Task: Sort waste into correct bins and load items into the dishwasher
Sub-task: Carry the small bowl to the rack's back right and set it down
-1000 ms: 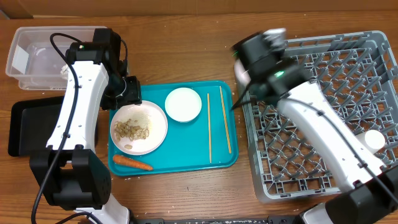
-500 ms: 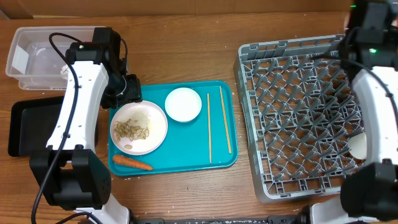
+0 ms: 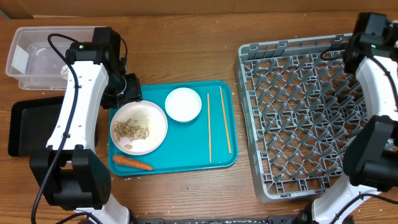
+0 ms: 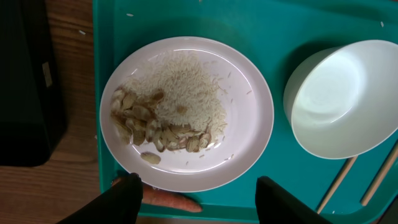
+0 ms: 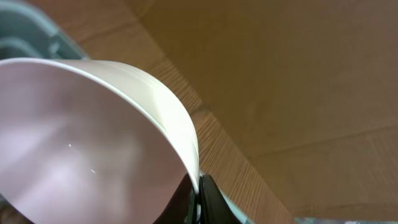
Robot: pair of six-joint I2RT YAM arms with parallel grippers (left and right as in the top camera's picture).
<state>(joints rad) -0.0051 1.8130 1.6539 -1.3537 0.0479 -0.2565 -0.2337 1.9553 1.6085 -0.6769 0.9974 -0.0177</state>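
Note:
A white plate with rice and beige nut scraps lies on the teal tray, beside an empty white bowl and two chopsticks. An orange carrot lies at the tray's front left edge. My left gripper hovers open and empty over the plate. My right gripper is shut on the rim of a second white bowl, held at the grey rack's far right corner, where the arm hides it from above. The wrapper is out of view.
The clear tub stands at the back left, with the black tray in front of it. The teal tray sits mid-table. My left arm spans from the table's front edge to the tub.
My right arm has swung from the rack's far left corner across to its far right corner. The left arm and the things on the teal tray have not moved.

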